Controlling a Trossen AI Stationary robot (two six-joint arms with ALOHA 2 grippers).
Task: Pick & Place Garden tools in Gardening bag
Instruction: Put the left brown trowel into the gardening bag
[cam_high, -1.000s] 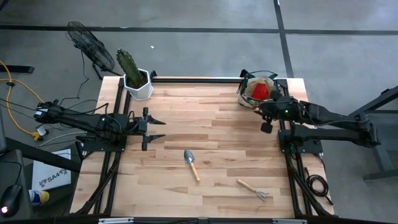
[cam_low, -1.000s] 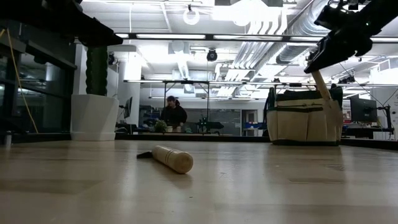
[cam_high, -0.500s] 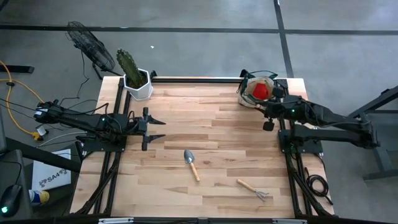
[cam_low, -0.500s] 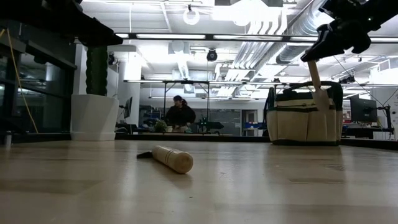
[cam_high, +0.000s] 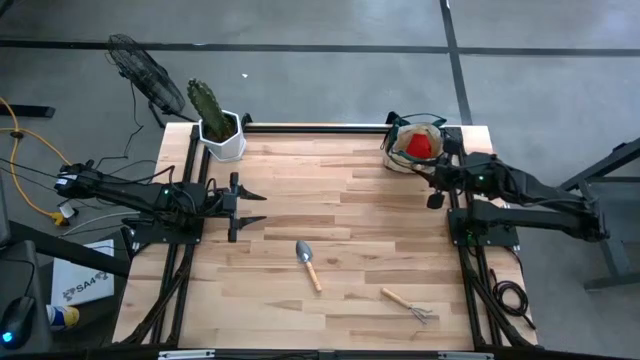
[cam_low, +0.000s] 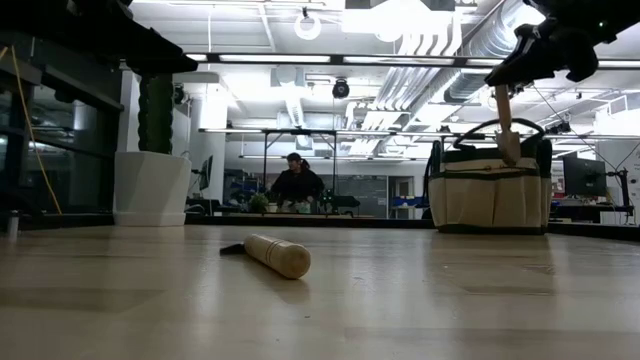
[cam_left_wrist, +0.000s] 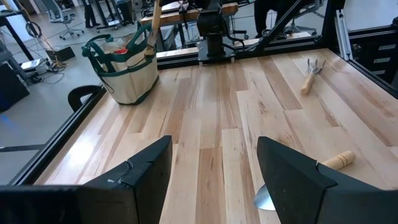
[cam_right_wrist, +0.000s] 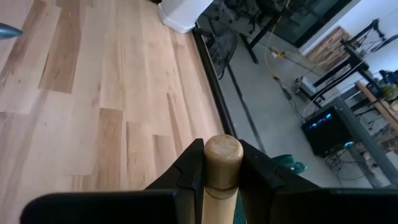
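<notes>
Since the earlier frames, the right gripper (cam_high: 437, 178) had been carried a little further toward the gardening bag (cam_high: 413, 147), and the tool it held had been lifted higher. In the low view the trowel (cam_low: 505, 125) was seen hanging just over the bag's rim, where earlier it had hung in front of the bag's side. Its wooden handle (cam_right_wrist: 222, 155) was clamped between the right fingers, as the right wrist view showed. A red piece (cam_high: 418, 145) was already seen inside the bag.

Well apart from the bag, toward the near middle of the table (cam_high: 340, 180), a second trowel (cam_high: 308, 263) lay flat, and a rake (cam_high: 408, 303) lay beyond it, nearer the front edge on the bag's side. Both were untouched. The left gripper (cam_high: 250, 206) waited with its fingers spread, across the table from the bag, empty.

The insertion seemed to be nearly done, but some risks were judged. If the grasp were released while the blade was over the rim or a loop handle, the tool could catch, tip the soft bag, or fall outside onto the table. If the arm were lowered too far, the bag could be pushed toward the table's corner, which was close.
</notes>
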